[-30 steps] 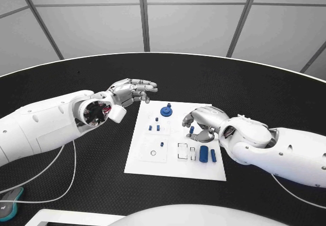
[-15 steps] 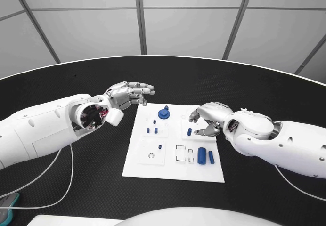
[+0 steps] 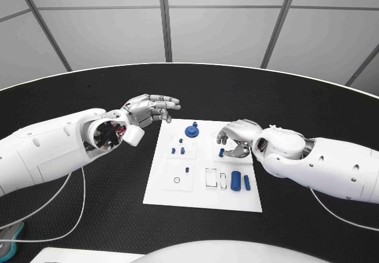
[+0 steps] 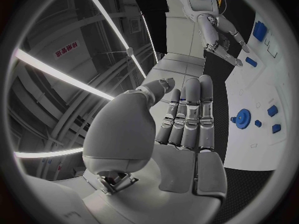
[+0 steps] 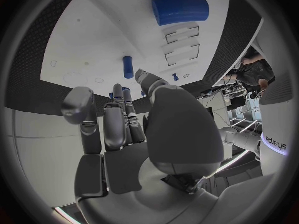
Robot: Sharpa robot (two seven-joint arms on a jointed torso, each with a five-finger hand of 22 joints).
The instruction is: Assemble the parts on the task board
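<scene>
Fingers [image 3: 227, 141] hover over board; body reads "sharpa" [image 5: 274, 142].

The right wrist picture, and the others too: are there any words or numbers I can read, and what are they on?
"sharpa", on the robot's white body at the rim of the right wrist view.
Red signs on ducts at the ceiling in the left wrist view: too blurred to read.
Task board: outlines, no words.
</scene>
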